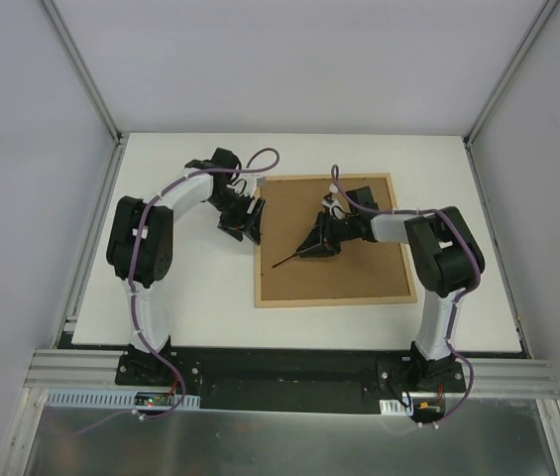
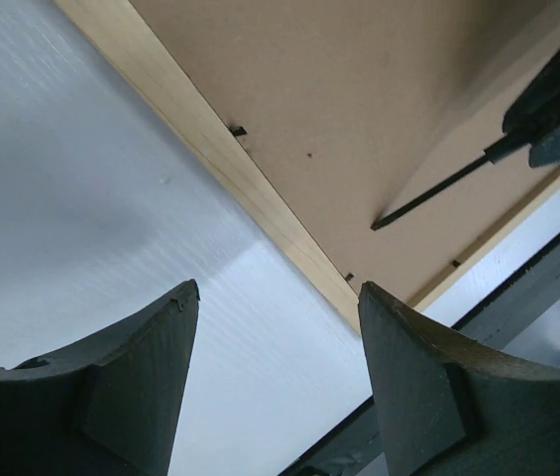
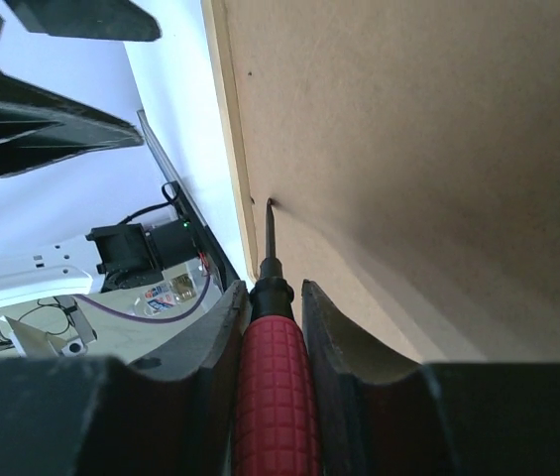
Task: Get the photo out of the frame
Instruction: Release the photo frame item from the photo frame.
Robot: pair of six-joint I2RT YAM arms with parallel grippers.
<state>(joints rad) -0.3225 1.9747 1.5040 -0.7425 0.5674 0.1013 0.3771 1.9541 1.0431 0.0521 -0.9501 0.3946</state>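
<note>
The right jaws are clamped on the grip of a red-handled screwdriver with a thin black shaft (image 3: 275, 397). It is held low and nearly flat, so its tip sits over the brown fibreboard back (image 1: 359, 278), a little in from the thin light-wood rim (image 2: 215, 149) of the large rectangular picture frame (image 1: 334, 300). That shallow angle looks chosen for prying. The blade could slide under a small dark retaining tab (image 2: 238, 130) or the board's edge instead of digging into it.

The left jaws stand apart with nothing between them. They are poised over the white tabletop (image 1: 180, 307), just beside the frame's left rim and not touching it. They are probably placed there to steady the frame or to catch the board's edge once it lifts.

The frame lies back-up and flat on the tabletop, which puts its fastenings within reach from above. The photo itself is not visible. I judge it is still shut in beneath the fibreboard, so the backing has to come loose first.
</note>
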